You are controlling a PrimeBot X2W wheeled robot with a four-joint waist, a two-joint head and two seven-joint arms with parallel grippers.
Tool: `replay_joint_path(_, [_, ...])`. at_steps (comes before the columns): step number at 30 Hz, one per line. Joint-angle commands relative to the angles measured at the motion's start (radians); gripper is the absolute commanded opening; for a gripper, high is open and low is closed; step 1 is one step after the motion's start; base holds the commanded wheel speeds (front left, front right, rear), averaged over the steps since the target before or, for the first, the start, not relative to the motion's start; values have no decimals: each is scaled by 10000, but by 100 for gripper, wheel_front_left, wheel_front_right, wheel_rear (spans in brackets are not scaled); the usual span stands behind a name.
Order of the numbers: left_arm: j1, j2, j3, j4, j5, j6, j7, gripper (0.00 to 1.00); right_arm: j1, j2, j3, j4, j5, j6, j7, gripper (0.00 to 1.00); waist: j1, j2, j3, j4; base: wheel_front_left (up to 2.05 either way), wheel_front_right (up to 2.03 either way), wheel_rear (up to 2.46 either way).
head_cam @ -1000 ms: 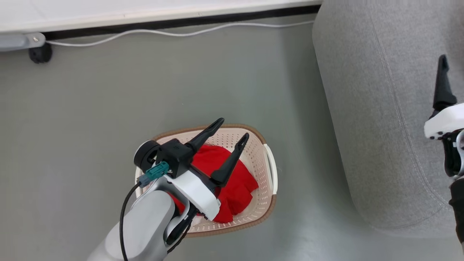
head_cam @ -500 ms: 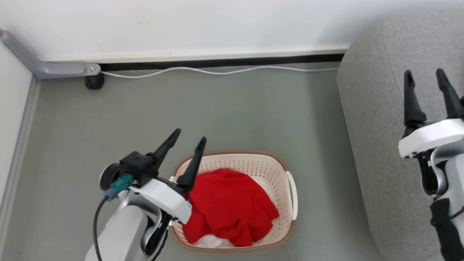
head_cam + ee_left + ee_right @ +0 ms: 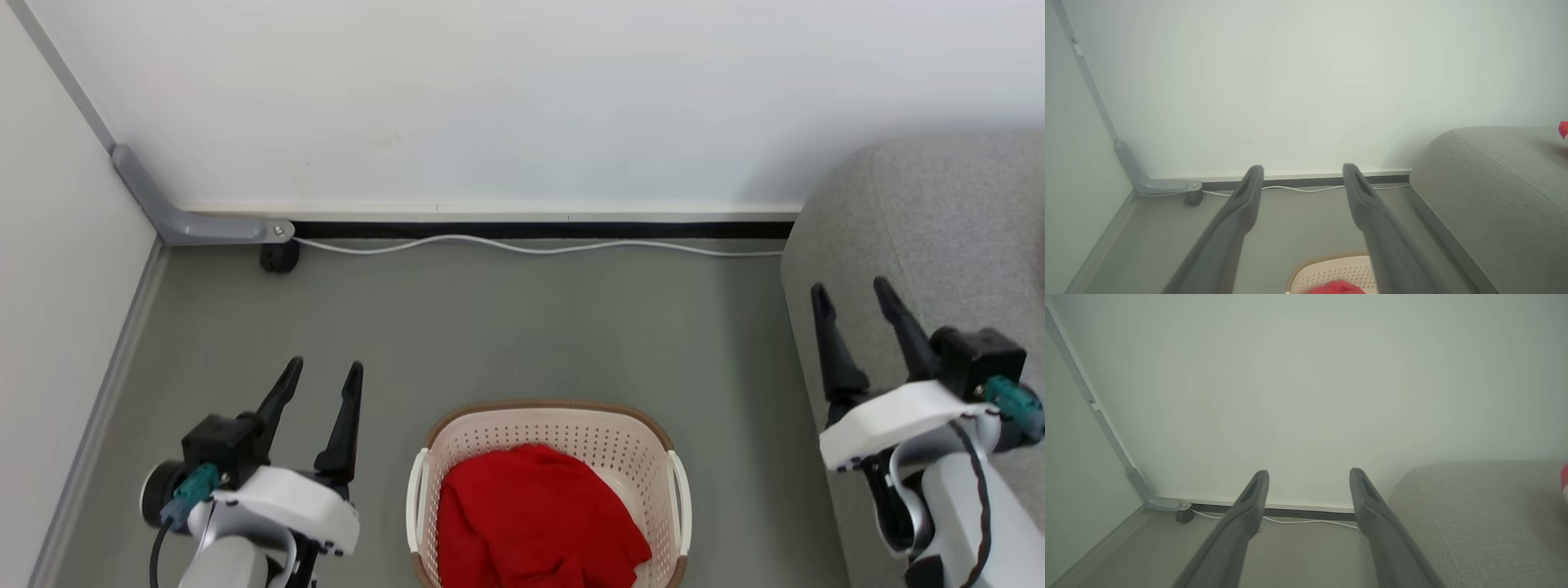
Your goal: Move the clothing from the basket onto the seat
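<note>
Locate the basket (image 3: 555, 407) on the floor (image 3: 506, 327), low in the head view, between the two claws; the clothing (image 3: 531, 523) lies bunched inside it, a red heap covering most of the base. The left claw (image 3: 324, 367) is released, fingers spread with nothing between them; it hangs over the floor to the left of the basket, apart from the rim and from the clothing. The right claw (image 3: 849, 287) is likewise released and empty; it shows against the left edge of the seat (image 3: 922, 220), well apart from the clothing. The seat stands right of the basket, not touching it; in the left wrist view a small red shape (image 3: 1564, 130) shows on the seat at the right edge; you cannot tell what it is.
</note>
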Motion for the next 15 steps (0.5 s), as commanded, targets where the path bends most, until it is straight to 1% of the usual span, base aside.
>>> replay_joint_path(1, [56,78,514,-305,186,-34,-61,100,165,18,249,-319,-11,14,-118,100,0,0,-221,47,0,0,0])
replay_joint_path(7, [1011,-158,1344,-551,615,-36,-61,100,1127,290,317,-621,26,14,-118,100,0,0,-762,-71,0,0,0])
replay_joint_path(15, [1647,-357,1887,-838,891,-39,-61,100,1908,492,454,-1027,14,14,-118,100,0,0,-971,-309,0,0,0])
